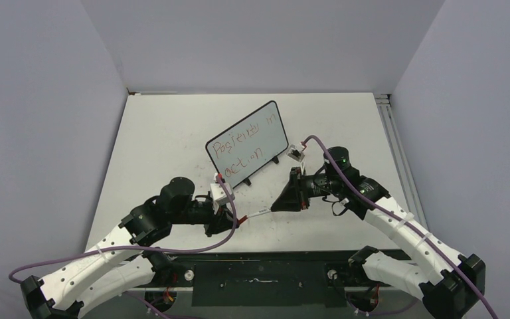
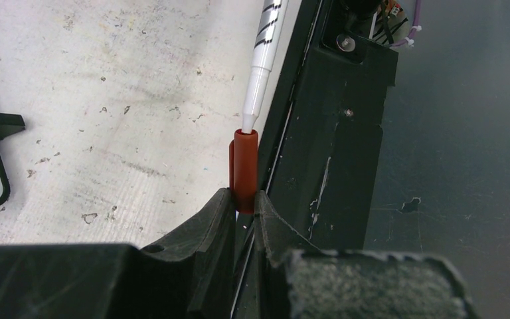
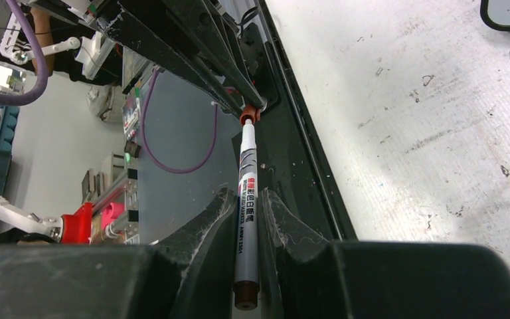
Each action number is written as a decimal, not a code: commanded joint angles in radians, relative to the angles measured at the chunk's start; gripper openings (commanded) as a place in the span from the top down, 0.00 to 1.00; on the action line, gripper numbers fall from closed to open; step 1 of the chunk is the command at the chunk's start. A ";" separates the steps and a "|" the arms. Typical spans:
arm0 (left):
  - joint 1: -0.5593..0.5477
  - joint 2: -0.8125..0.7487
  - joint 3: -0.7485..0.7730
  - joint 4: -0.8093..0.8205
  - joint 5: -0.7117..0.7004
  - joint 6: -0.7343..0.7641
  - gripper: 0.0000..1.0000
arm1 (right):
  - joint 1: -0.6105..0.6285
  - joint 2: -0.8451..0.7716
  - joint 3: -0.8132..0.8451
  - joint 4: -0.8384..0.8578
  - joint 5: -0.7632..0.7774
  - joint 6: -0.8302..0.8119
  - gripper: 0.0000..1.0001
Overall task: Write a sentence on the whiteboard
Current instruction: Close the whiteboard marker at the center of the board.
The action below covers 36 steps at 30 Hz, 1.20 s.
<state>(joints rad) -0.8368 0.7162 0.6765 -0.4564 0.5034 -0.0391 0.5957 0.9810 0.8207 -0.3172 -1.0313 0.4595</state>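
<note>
The whiteboard (image 1: 247, 143) stands tilted at mid-table on black feet, and the reddish sentence (image 1: 239, 151) runs across it in two slanted lines. In front of it the two grippers face each other. My left gripper (image 2: 244, 199) is shut on a red marker cap (image 2: 244, 169). My right gripper (image 3: 247, 196) is shut on the barrel of the white marker (image 3: 246, 166). The marker's tip end meets the mouth of the cap (image 3: 248, 115). From above, the marker (image 1: 260, 213) bridges the left gripper (image 1: 234, 222) and the right gripper (image 1: 280, 205) above the table's near edge.
A black base rail (image 1: 265, 272) runs along the table's near edge below the marker. Purple cables (image 1: 172, 251) trail from both arms. An aluminium rail (image 1: 395, 133) borders the table on the right. Grey walls close in three sides. The tabletop (image 2: 106, 100) is smudged.
</note>
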 commanded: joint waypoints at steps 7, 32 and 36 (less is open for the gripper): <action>-0.008 -0.007 0.011 0.059 0.030 0.017 1.00 | 0.035 0.032 0.051 -0.017 -0.050 -0.072 0.93; -0.026 0.010 0.015 0.094 0.026 -0.011 1.00 | 0.161 0.112 -0.025 0.148 -0.049 -0.001 0.93; -0.025 0.021 0.021 0.121 0.021 -0.024 1.00 | 0.174 0.115 -0.035 0.178 -0.046 0.016 0.93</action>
<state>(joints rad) -0.8631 0.7269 0.6670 -0.5064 0.5472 -0.0460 0.7280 1.0958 0.8005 -0.2646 -1.0420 0.4427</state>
